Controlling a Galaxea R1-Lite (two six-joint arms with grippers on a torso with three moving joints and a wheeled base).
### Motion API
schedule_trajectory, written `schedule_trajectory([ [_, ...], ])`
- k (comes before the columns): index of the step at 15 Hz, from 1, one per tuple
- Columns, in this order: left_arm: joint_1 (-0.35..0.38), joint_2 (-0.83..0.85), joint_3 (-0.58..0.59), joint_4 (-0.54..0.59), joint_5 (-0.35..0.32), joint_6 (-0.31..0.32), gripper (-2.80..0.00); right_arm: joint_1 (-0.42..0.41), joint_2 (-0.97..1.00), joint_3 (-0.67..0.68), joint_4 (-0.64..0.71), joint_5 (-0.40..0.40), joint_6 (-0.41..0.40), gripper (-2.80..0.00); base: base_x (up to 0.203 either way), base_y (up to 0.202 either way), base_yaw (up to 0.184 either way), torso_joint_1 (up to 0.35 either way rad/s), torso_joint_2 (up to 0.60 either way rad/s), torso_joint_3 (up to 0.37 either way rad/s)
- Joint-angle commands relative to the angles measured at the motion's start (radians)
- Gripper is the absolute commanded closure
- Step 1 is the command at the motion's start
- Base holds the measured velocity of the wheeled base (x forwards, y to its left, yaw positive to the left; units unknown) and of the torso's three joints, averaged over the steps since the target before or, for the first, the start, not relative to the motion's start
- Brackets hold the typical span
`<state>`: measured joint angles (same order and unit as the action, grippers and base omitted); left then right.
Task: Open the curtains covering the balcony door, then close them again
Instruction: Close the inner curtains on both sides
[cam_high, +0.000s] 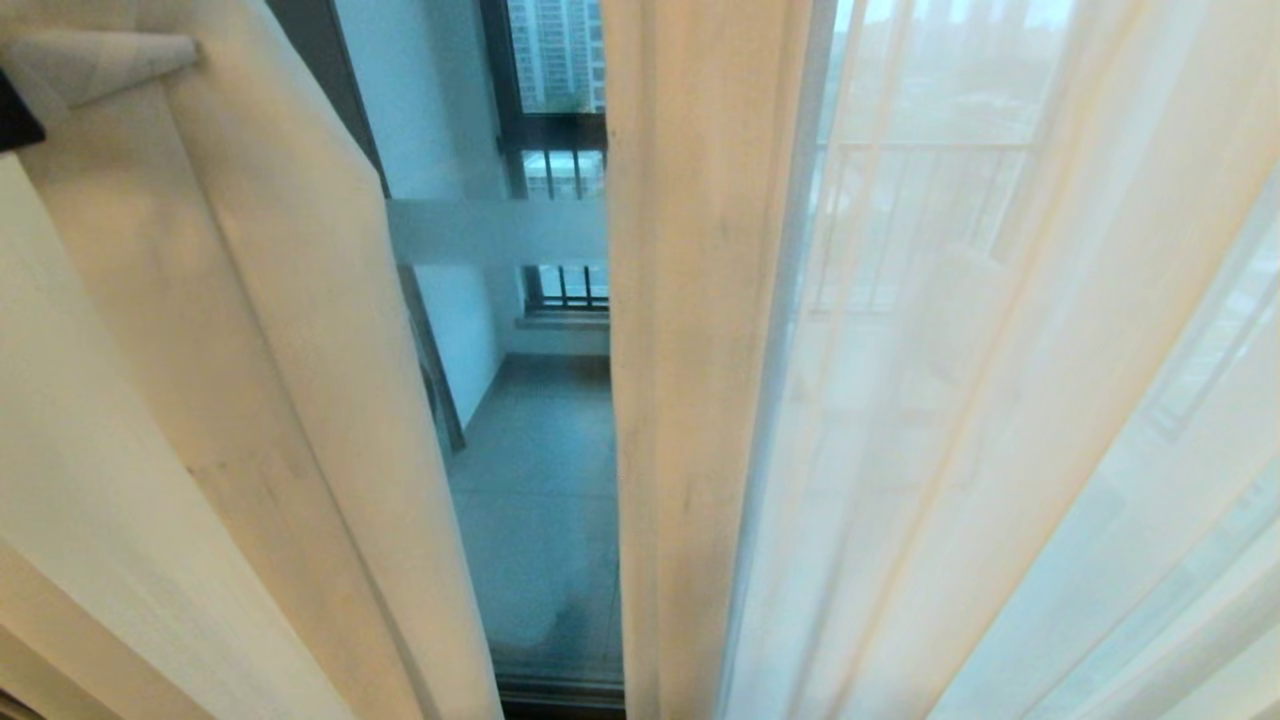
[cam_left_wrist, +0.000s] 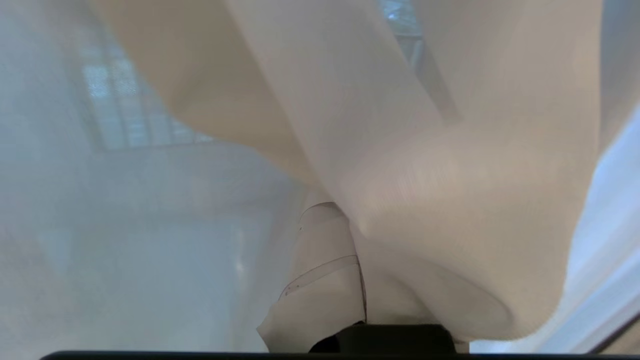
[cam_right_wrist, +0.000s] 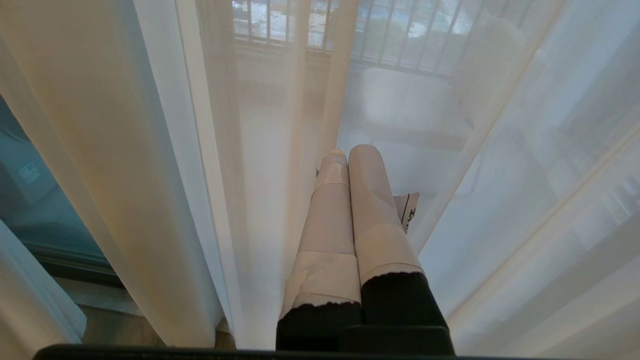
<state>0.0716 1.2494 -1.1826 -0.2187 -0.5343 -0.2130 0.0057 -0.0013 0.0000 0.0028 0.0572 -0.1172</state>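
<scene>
Left gripper (cam_high: 150, 55) clamped on left curtain (cam_high: 300, 400), narrow gap showing door (cam_high: 540, 480); right gripper (cam_right_wrist: 350, 155) closed, empty, against the sheer (cam_right_wrist: 500, 175).

The left gripper (cam_high: 110, 60), tape-wrapped, is raised at the upper left with fingers pinched together, while the right gripper (cam_right_wrist: 350, 155) is held closed, fingers pressed side by side.

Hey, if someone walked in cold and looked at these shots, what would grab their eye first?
The narrow gap between the curtains, showing the balcony door glass and balcony floor beyond. Next, the left gripper shut on the left curtain panel at upper left, and the see-through sheer fabric filling the right side.
</scene>
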Motion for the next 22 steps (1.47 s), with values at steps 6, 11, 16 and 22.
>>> schedule_trajectory([
  [6,-0.170,-0.002,-0.066,0.001,0.000,-0.046,0.00,0.000,0.001,0.000,0.000,0.001,-0.001,0.00,0.000,0.000,0.000,0.000,0.00,0.000],
  [11,-0.362,-0.009,-0.080,0.001,0.032,-0.051,0.00,0.000,0.001,0.000,0.000,0.001,-0.001,0.00,0.000,0.000,0.000,0.000,0.00,0.000],
  [16,-0.588,0.013,-0.112,0.001,0.142,-0.050,0.00,0.000,0.001,0.000,0.000,0.001,-0.001,0.00,0.000,0.000,0.000,0.000,0.00,0.000],
  [22,-0.856,0.084,-0.170,0.001,0.304,-0.042,0.00,0.000,0.001,0.000,0.000,0.001,-0.001,0.00,0.000,0.000,0.000,0.000,0.00,0.000],
])
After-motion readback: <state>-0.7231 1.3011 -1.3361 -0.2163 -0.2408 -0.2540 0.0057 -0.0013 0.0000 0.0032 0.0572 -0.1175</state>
